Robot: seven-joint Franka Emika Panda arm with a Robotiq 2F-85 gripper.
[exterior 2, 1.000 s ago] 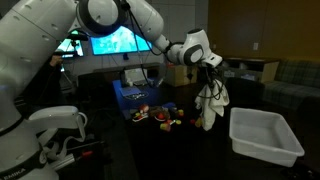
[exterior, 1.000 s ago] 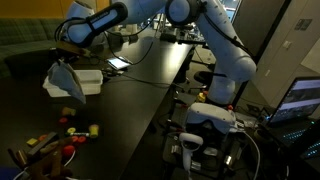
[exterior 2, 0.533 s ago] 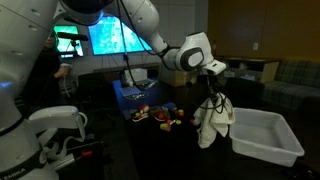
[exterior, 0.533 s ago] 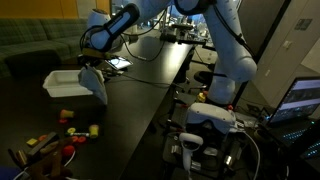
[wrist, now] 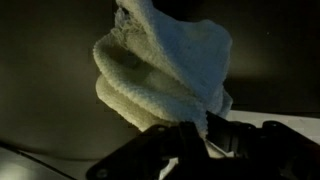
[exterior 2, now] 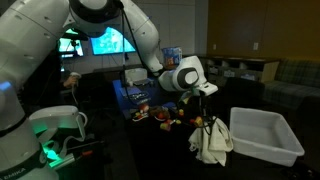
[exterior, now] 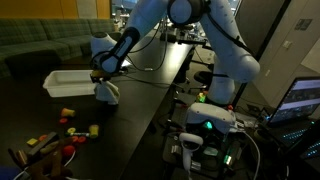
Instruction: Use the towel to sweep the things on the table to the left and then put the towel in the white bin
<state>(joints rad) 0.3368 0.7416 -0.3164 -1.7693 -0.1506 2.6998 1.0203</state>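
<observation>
My gripper is shut on the top of the white towel, which hangs in folds down to the dark table, just beside the white bin. In both exterior views the towel hangs outside the bin, under the gripper. The small red, yellow and orange things lie grouped farther along the table, also seen as things behind the towel. In the wrist view the bunched towel fills the middle, pinched at the gripper.
The robot's base stands by the table's edge, with a lit laptop beyond it. Bright monitors and a blue box sit at the table's far end. A sofa lies behind the bin.
The gripper has carried the towel sideways and lowered it, so the towel now hangs to the table beside the bin. The grip has stayed shut.
</observation>
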